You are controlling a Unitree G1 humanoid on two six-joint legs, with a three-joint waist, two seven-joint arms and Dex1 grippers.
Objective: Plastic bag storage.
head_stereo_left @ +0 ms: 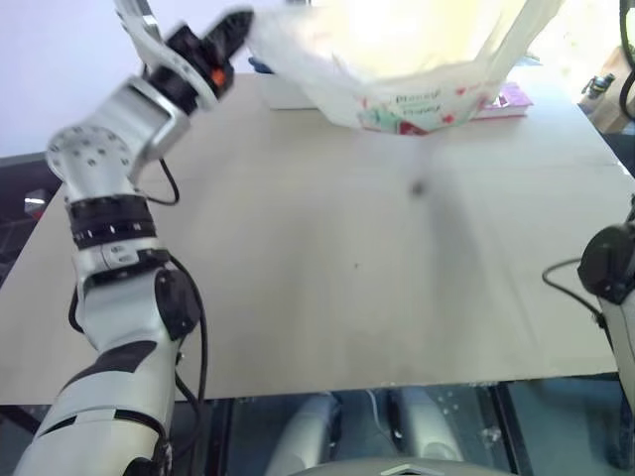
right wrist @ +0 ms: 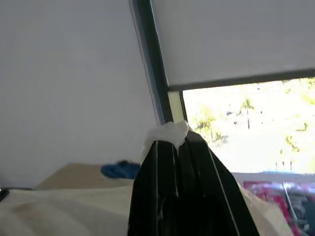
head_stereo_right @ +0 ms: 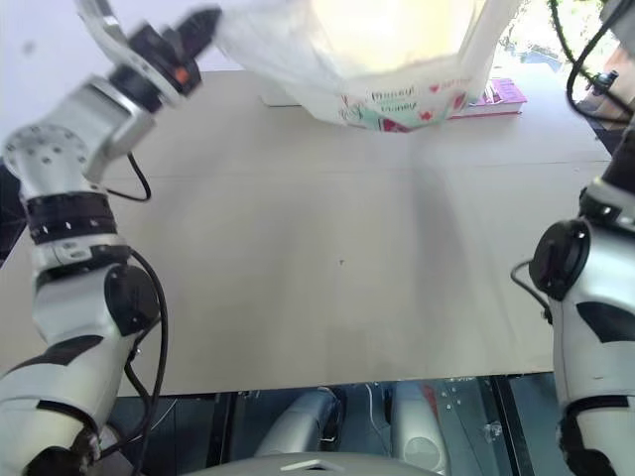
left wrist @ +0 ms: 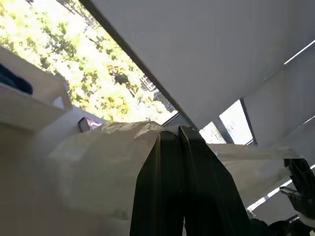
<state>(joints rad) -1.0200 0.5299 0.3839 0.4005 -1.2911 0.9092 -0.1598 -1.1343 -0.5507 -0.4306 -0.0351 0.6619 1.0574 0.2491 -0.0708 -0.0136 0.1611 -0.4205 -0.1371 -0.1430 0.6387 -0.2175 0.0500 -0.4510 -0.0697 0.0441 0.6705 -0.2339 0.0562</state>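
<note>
Nearest us, the lower half of the frame is bare wooden table (head_stereo_left: 327, 297). Toward the upper left our left gripper (head_stereo_left: 234, 28) is clamped on one edge of the plastic bag (head_stereo_left: 417, 69), its black fingers (left wrist: 182, 162) pressed together with film between them. In the right wrist view our right gripper (right wrist: 173, 142) is likewise pinched tight on a white tuft of the bag. The bag hangs stretched across the top centre, its printed bottom well above the table. Behind it lie a white tray (head_stereo_left: 288, 94) and a pink packet (head_stereo_left: 511, 99). We judge the thin film could slip or tear if our arms spread further, and a drooping bottom could drag those far items.
</note>
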